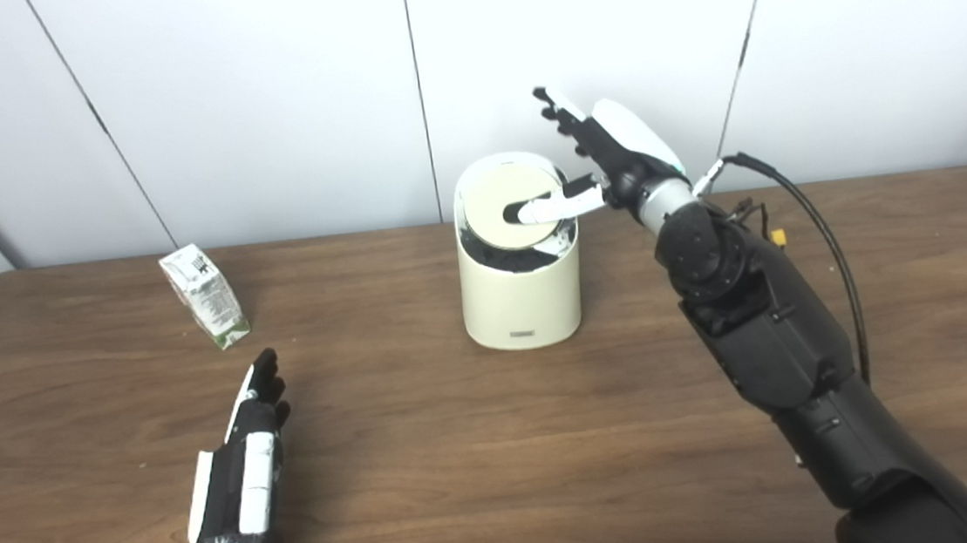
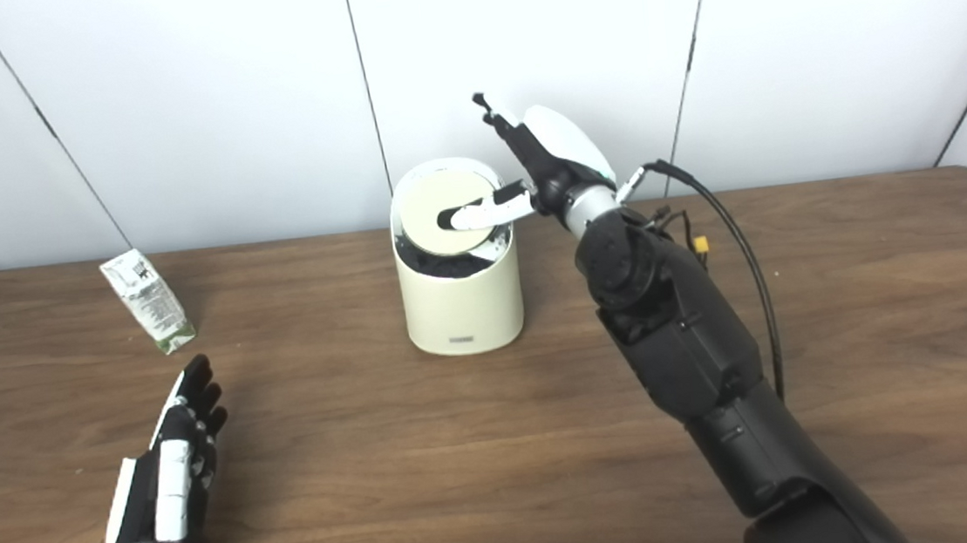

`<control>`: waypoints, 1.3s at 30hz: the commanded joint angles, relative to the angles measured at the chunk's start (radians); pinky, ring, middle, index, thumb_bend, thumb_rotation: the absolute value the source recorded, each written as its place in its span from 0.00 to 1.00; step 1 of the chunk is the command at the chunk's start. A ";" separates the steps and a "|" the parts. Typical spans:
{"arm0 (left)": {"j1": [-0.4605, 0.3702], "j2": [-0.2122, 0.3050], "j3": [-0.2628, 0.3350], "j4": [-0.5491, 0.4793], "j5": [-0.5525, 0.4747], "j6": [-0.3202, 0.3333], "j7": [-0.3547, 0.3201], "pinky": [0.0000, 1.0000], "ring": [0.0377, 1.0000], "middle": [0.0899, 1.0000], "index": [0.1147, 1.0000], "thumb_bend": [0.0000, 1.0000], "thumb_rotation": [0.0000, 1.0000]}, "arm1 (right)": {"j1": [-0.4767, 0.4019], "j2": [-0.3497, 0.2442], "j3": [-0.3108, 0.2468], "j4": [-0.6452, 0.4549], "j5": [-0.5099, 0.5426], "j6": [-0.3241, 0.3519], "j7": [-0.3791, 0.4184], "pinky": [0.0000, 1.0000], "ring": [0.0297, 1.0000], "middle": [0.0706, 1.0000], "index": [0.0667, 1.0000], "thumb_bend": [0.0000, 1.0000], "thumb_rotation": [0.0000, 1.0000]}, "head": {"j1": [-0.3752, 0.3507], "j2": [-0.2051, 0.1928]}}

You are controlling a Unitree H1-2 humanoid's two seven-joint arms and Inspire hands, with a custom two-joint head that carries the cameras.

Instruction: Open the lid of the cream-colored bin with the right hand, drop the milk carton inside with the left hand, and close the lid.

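- On wooden table (image 1: 432, 486), centre-back: cream-colored bin (image 1: 522, 294), cylindrical, upright, small label low on front wall.
- Bin lid (image 1: 513, 208): round, cream face w/ white rim, tilted up toward the cameras; black trim showed as a crescent under its front edge. Lid closed, flat on the rim.
- Right hand (image 1: 600, 152): at bin's upper right, arm came in from the bottom right corner. Thumb (image 1: 557, 206) lay across the lid face, tip near lid centre, touching it. Other fingers (image 1: 562, 116) stretched up and back, apart from the lid. Hand spread, grasping nothing; contact by thumb only.
- Black cable (image 1: 821, 233): looped from right wrist down along forearm; small yellow connector (image 1: 778, 238) beside it.
- Milk carton (image 1: 206, 296): back left of table, well apart from bin. White w/ printed panel and green base, leaning to the left. Nothing touched it.
- Left hand (image 1: 245, 450): front left, low over or resting on table (cannot tell which), on its side, palm facing right. Fingers straight and close together, pointing toward carton but short of it. Held nothing, not clenched.
- Backdrop: white wall panels (image 1: 259, 107) w/ dark seams behind table's far edge.
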 commanded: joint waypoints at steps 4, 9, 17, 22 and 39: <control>-0.012 0.008 0.004 -0.017 -0.004 -0.037 -0.005 1.00 1.00 1.00 1.00 0.74 0.86 | -0.013 0.085 -0.182 -0.106 0.157 0.008 -0.001 0.86 0.91 0.92 0.95 0.68 0.59 | -0.002 0.001; -0.010 0.008 0.003 -0.015 -0.002 -0.032 -0.007 1.00 1.00 1.00 1.00 0.74 0.87 | 0.004 0.160 -0.334 -0.154 0.312 0.008 0.015 0.99 0.97 0.97 0.99 0.61 0.70 | -0.003 -0.001; -0.012 0.008 0.005 -0.016 -0.008 -0.024 -0.008 1.00 1.00 1.00 1.00 0.73 0.86 | 0.095 0.130 -0.359 -0.243 0.364 0.008 0.027 0.99 0.99 0.97 1.00 0.62 0.76 | -0.006 -0.004; -0.013 0.012 0.006 -0.013 -0.006 -0.026 -0.010 1.00 1.00 1.00 1.00 0.72 0.87 | 0.203 0.093 -0.355 -0.332 0.397 0.008 0.036 0.96 0.96 0.96 0.97 0.59 0.82 | -0.012 -0.003; -0.019 0.034 0.014 -0.006 -0.022 -0.037 -0.019 1.00 1.00 1.00 1.00 0.73 0.87 | 0.576 0.004 -0.317 -0.562 0.681 0.001 -0.067 1.00 1.00 0.98 0.90 0.61 0.80 | -0.019 0.005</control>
